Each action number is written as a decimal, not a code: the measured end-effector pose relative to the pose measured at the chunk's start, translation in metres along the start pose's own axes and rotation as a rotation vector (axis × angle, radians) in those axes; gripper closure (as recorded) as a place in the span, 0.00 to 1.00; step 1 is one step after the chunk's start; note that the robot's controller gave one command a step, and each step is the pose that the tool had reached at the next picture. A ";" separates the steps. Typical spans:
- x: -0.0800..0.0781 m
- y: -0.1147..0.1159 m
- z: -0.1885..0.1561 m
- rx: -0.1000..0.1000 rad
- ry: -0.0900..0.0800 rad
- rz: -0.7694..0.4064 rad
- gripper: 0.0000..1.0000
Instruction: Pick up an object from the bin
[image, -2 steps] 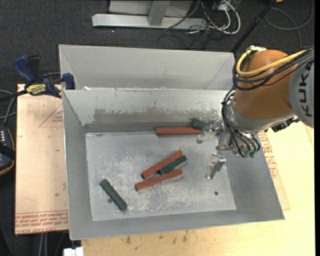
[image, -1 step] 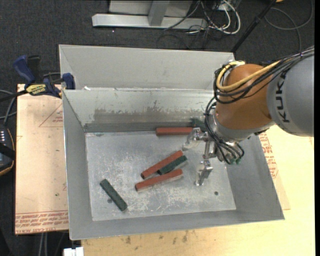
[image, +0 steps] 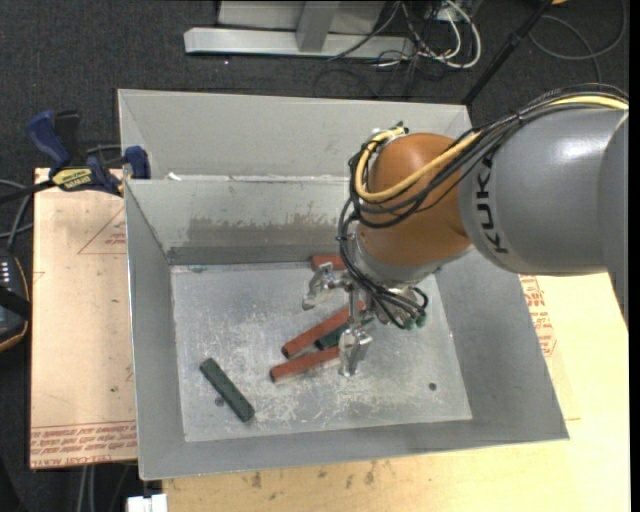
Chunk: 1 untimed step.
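My gripper (image: 336, 320) is down near the middle of the bin floor, open. One fingertip (image: 320, 288) is on the far side and the other fingertip (image: 351, 354) on the near side of a red-brown bar (image: 312, 338) that lies slantwise between them. A second red-brown bar (image: 300, 366) lies just in front of it, its right end at the near fingertip. A small dark green piece (image: 326, 343) shows between the two bars. A short red-brown piece (image: 322, 263) lies by the back wall, just behind the far finger.
A dark green flat bar (image: 227, 390) lies alone at the front left of the bin floor. The arm with its orange cover and cables hangs over the bin's right half and hides the floor there.
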<state>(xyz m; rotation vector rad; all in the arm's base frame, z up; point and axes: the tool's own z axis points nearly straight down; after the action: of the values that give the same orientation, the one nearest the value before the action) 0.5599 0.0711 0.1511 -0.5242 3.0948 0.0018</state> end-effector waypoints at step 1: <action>-0.015 -0.003 0.026 -0.001 0.000 0.059 0.00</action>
<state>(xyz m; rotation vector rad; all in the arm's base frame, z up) 0.5749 0.0729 0.1256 -0.4332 3.1092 0.0035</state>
